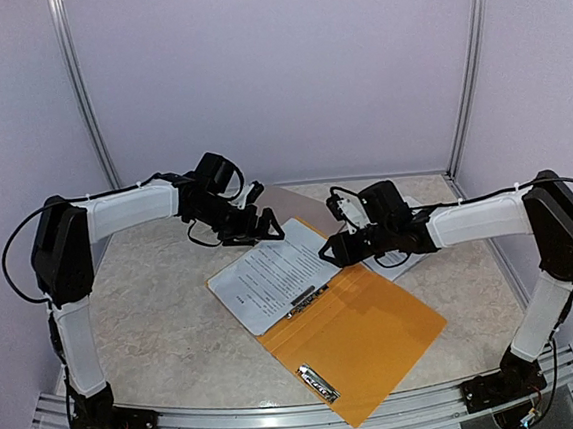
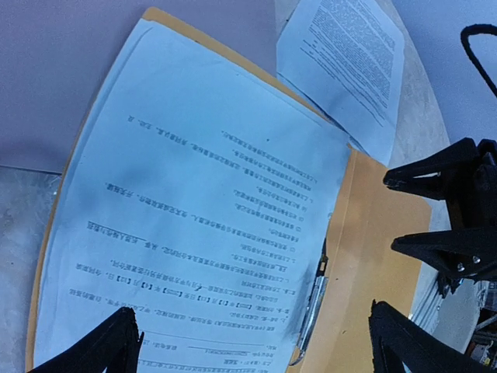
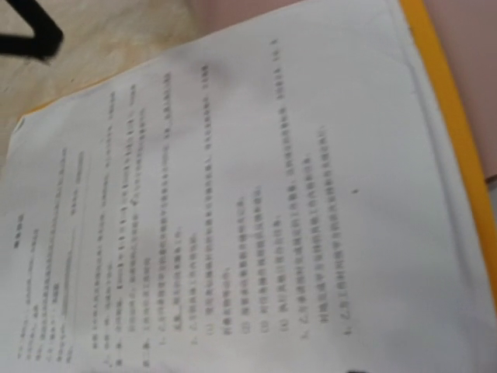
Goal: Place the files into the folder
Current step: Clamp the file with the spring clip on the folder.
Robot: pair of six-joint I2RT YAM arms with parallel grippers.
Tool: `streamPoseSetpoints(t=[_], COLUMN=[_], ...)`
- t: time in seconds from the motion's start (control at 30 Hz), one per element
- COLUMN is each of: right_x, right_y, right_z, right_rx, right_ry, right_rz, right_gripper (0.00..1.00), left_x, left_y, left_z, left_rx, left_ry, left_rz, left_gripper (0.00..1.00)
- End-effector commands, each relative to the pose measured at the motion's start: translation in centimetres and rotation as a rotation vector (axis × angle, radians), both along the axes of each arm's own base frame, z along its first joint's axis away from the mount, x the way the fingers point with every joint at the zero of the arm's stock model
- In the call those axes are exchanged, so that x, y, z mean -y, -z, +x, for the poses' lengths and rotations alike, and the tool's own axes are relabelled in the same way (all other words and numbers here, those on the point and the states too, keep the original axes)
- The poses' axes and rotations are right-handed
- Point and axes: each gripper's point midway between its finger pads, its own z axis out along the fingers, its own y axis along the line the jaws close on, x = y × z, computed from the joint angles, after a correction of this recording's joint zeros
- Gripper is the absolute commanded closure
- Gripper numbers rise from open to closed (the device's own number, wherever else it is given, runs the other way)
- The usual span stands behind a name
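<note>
- Step in hand, as I judge it: filing is partway done. A stack of files (image 1: 270,276) lies on the far-left leaf of the open folder (image 1: 373,337), which sits on the desk (image 1: 165,315).
- One loose sheet (image 2: 342,62) lies off the folder to the far right, under the right arm.
- The left end effector (image 1: 253,229) hovers released over the stack's far edge, grasping nothing.
- The right end effector (image 1: 328,254) hovers by the stack's right edge, jaws apart, nothing between them.
- The next move likely calls for pinching the thin loose sheet by an edge and sliding it onto the stack.
</note>
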Motion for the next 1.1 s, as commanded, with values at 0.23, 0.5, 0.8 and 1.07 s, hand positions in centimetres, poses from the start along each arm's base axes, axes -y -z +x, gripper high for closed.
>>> streamPoseSetpoints(t=[0.23, 0.5, 0.8, 1.07], right_x=[0.3, 0.8, 1.1, 0.3], right_y=[2.1, 2.3, 2.4, 1.7], right_z=[-2.2, -2.5, -2.6, -2.9], right_rx=[-0.03, -0.031, -0.034, -0.008], right_ry=[-0.025, -0.009, 0.003, -0.037], right_rz=[-0.046, -0.043, -0.046, -0.058], right_gripper=[0.48, 0.48, 0.48, 0.48], left_x=[4.8, 4.8, 4.2, 4.2], left_y=[2.3, 5.7, 8.8, 10.5], left_z=[-3.2, -4.0, -4.7, -5.1], left_rx=[-0.182, -0.253, -0.294, -0.316], left_ry=[0.086, 0.097, 0.089, 0.085], left_rz=[-0.171, -0.144, -0.112, -0.104], left_gripper=[0.01, 0.01, 0.01, 0.01])
